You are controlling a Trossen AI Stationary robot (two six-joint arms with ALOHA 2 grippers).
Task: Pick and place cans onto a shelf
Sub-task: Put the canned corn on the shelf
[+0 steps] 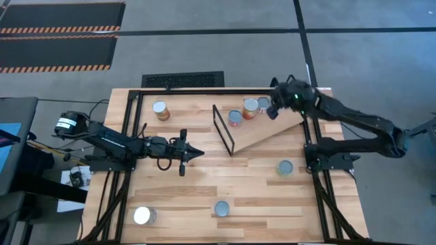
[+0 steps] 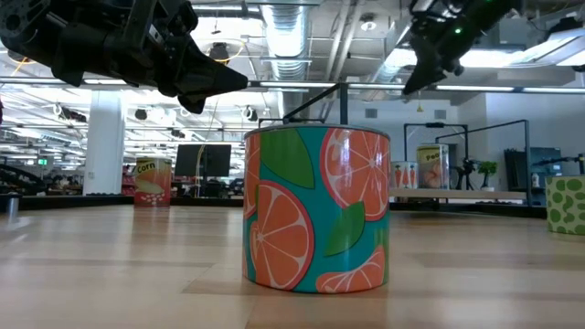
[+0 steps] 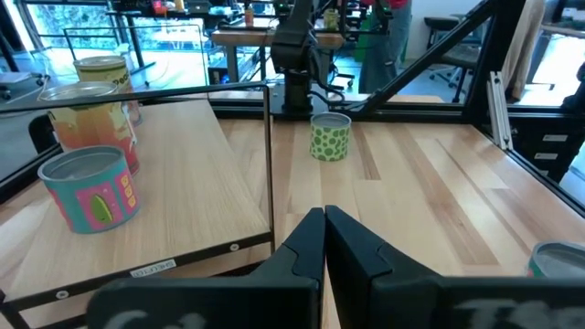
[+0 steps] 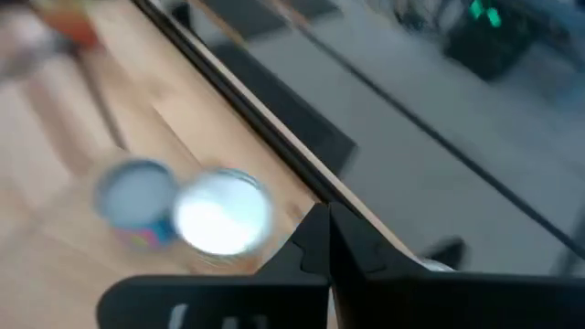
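Four cans (image 1: 251, 109) stood on the shelf (image 1: 269, 134) and four on the table (image 1: 204, 177); rigid, smooth and probably light, they suited a mid-wall side grip, while both the right gripper (image 1: 275, 109) and left gripper (image 1: 193, 154) were closed and empty.

shelf (image 1: 272, 133): light-wood board, lying tilted on table, thin black wire frame at its left end.
cans on shelf: 4 upright near far end – blue-label (image 1: 235, 118), orange (image 1: 251, 109), silver-top (image 1: 263, 104) beside it, another tall can.
cans off shelf: corn can (image 1: 160, 110) far left; green-dotted (image 1: 285, 168) right; white-top (image 1: 144, 216) & orange-slice can (image 1: 222, 209) near front edge.
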